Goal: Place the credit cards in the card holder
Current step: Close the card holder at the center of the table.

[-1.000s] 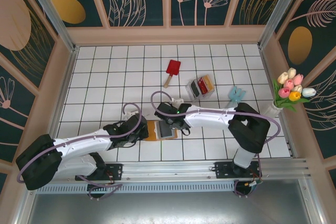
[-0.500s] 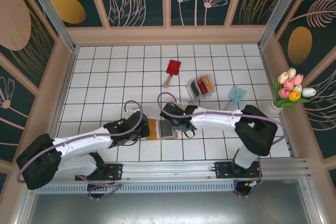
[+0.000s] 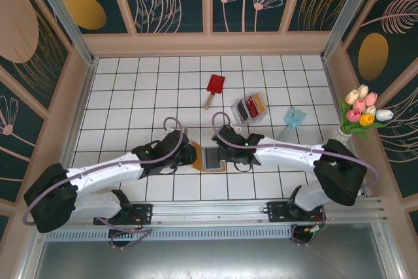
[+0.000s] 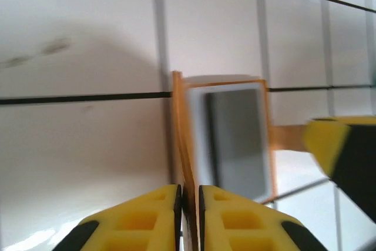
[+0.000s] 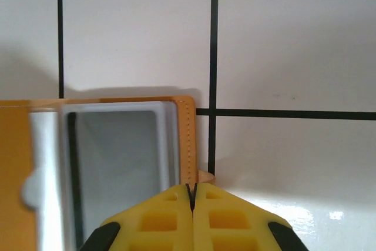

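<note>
Both the left arm (image 3: 104, 173) and the right arm (image 3: 287, 151) wear smooth white shells broken by chunky black joints. A purple cable (image 3: 172, 119) loops along each, and the fingers (image 5: 158, 216) are yellow moulded plastic backed with black.

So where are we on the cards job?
Done: card holder lies open on the tiles. In hand: left gripper and right gripper each pinch an edge of it. To do: the credit cards sit in the clear box, none picked up.

Tiled table (image 3: 130, 96) with card holder (image 3: 212, 159), paddle (image 3: 215, 85)
</note>
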You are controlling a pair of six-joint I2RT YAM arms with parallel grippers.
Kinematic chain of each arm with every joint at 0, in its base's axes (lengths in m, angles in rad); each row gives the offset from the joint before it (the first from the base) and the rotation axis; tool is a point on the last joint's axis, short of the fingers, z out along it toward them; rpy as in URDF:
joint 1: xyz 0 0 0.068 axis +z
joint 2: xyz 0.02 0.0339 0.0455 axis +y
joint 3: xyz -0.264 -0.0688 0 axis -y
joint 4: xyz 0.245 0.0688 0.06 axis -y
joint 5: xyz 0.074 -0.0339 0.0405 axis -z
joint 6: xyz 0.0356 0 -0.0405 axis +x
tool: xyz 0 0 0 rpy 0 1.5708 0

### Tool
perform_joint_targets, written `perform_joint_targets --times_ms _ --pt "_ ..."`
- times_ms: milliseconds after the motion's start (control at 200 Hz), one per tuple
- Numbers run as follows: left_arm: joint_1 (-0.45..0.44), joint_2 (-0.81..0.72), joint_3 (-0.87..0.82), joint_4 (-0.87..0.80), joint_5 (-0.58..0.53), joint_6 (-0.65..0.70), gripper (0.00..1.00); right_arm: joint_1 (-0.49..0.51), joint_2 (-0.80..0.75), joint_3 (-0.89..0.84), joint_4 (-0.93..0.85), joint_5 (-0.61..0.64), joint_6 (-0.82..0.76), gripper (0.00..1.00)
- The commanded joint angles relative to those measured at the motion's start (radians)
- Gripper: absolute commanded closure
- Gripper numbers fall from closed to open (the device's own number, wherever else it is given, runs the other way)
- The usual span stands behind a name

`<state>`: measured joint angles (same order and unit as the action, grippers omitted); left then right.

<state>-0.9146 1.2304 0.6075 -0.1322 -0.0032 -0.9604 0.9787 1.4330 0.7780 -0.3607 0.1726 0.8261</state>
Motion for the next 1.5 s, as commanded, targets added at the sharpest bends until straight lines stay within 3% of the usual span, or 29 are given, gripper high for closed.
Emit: perform_joint_targets --times_ms 0,180,500,711,861,1131,1296,1496 --pt "0.005 0.062 0.059 0.118 0.157 0.037 0.75 -0.038 -0.066 -0.063 0.141 -0.110 0.014 0.93" --pt "-0.010 0.171 0.099 0.271 0.278 0.001 0.62 -0.080 -0.133 -0.146 0.208 -0.153 0.041 0.93" --pt "-0.020 0.408 0.062 0.511 0.318 -0.141 0.63 -0.162 -0.232 -0.270 0.305 -0.232 0.106 0.91" --pt "-0.021 0.377 0.007 0.571 0.239 -0.207 0.60 -0.186 -0.228 -0.298 0.418 -0.354 0.118 0.90" --pt "-0.020 0.351 -0.046 0.618 0.216 -0.237 0.71 -0.190 -0.166 -0.294 0.509 -0.445 0.131 0.90" --pt "-0.021 0.322 -0.057 0.610 0.208 -0.208 0.82 -0.197 -0.069 -0.276 0.538 -0.489 0.130 0.90" --pt "-0.020 0.253 -0.055 0.544 0.177 -0.181 0.81 -0.198 -0.031 -0.256 0.500 -0.477 0.115 0.91" --pt "-0.021 0.013 -0.040 0.245 -0.027 -0.087 0.72 -0.199 -0.031 -0.241 0.439 -0.430 0.100 0.91"
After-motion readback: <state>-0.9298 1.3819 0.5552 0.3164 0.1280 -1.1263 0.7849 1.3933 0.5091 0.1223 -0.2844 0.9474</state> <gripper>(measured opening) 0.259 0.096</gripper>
